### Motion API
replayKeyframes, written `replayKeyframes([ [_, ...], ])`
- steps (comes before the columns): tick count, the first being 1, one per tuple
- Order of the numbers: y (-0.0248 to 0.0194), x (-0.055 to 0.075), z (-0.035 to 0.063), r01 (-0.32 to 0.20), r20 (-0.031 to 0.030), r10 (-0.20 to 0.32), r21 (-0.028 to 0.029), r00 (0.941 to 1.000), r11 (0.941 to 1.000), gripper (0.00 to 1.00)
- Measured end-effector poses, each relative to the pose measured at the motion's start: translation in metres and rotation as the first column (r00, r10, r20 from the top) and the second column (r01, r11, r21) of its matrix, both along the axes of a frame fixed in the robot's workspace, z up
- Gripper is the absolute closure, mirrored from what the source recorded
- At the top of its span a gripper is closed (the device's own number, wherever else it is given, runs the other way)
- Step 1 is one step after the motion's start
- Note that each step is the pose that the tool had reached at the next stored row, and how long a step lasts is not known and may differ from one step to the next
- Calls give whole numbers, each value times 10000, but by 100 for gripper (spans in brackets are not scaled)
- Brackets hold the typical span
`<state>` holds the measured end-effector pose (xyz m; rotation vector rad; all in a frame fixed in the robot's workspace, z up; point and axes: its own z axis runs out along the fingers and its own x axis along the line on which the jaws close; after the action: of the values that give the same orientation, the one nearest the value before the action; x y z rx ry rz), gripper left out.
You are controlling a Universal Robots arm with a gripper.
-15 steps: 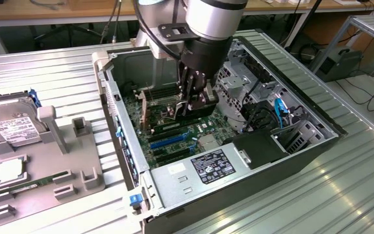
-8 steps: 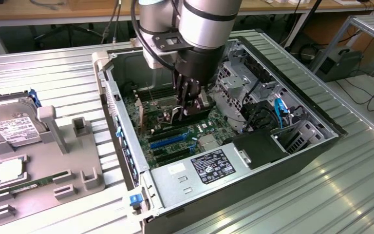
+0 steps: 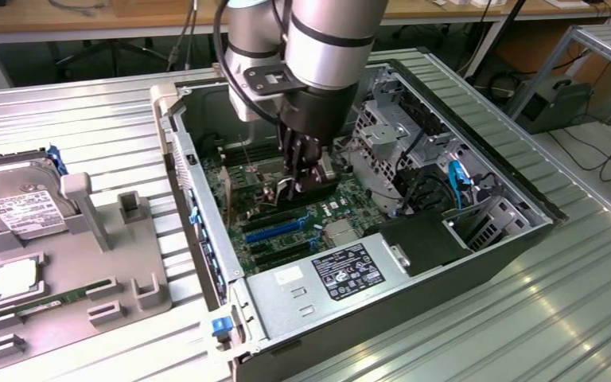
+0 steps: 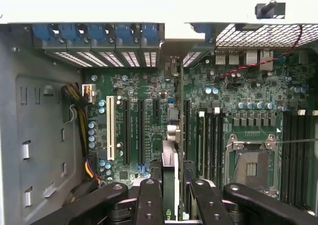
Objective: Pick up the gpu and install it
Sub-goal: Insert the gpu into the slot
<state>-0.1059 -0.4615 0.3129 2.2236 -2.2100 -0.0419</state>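
Note:
My gripper (image 3: 303, 181) reaches down into the open computer case (image 3: 518, 199), over the motherboard (image 3: 284, 231). It is shut on the gpu (image 4: 169, 165), a thin card that the wrist view sees edge-on between the two black fingers (image 4: 149, 195). The card runs from the fingers toward the case's rear slot openings, in line with the long black expansion slots (image 4: 140, 130). Its silver bracket end (image 4: 172, 68) reaches the rear wall. In the exterior view the gpu (image 3: 281, 191) shows as a small dark piece under the fingers. Whether it touches a slot I cannot tell.
Left of the case stands a grey fixture (image 3: 104, 270) with a silver hard drive (image 3: 19, 203), a processor chip (image 3: 16, 277) and a green memory stick (image 3: 56, 298). Inside the case are the power supply (image 3: 332, 274), drive cages (image 3: 391, 127), cables (image 3: 457, 179) and the open processor socket (image 4: 251, 165).

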Motion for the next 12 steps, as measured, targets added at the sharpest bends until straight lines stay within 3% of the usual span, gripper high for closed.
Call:
replayKeyframes([
  [12, 0, -34, -229, -56, 1, 56, 1, 10000, 10000, 74],
])
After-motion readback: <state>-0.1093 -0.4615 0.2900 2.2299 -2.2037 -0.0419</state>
